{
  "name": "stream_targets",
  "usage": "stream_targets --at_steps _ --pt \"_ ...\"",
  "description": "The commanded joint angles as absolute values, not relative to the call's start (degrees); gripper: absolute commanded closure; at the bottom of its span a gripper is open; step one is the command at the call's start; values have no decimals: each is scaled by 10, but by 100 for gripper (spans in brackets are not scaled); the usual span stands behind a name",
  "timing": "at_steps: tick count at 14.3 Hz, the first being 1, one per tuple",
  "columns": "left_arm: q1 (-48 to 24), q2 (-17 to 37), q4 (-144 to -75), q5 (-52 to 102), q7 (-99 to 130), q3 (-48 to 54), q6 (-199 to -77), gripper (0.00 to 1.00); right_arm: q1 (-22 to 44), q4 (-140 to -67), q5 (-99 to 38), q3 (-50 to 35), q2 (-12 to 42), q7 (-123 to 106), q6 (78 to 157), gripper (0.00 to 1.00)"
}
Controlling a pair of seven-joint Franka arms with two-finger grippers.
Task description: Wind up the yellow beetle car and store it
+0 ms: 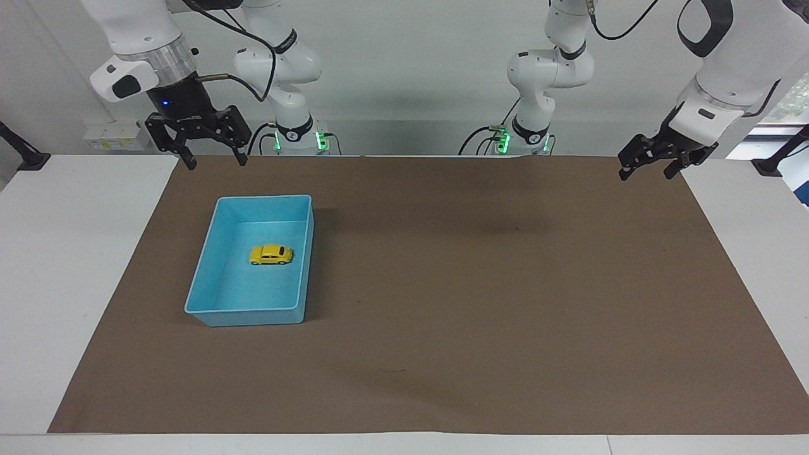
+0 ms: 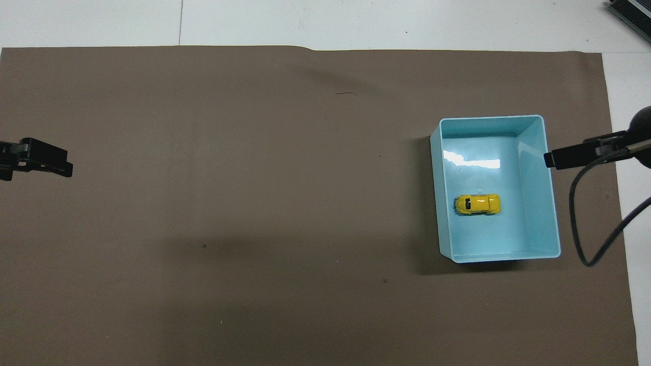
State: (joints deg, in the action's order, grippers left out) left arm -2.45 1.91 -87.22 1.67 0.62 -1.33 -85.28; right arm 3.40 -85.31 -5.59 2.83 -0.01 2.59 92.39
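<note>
You can see the yellow beetle car (image 1: 271,254) sitting on its wheels inside the blue bin (image 1: 215,312), toward the right arm's end of the bench (image 1: 76,265). Your right gripper (image 1: 213,159) hangs released, empty, over the mat's edge. Your left gripper (image 1: 651,165) waits released, empty, at its own end.
</note>
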Motion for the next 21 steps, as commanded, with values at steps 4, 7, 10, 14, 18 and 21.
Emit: stream_targets --at_steps 4,7,10,14,18,21 --pt "-20 22 -864 11 11 -11 -842 0 19 -841 -55 33 4 31 925 0" --pt "-20 22 -864 11 11 -11 -842 0 20 -838 6 32 1 26 899 0" --pt "-20 22 -864 11 11 -11 -842 0 25 -838 8 26 -1 18 889 0" --pt "-20 22 -864 11 11 -11 -842 0 25 -837 -2 25 -1 18 872 0" --pt "-20 22 -864 11 11 -11 -842 0 25 -836 -2 26 0 18 867 0" --pt "-20 22 -864 11 11 -11 -842 0 25 -836 -1 26 -1 18 867 0"
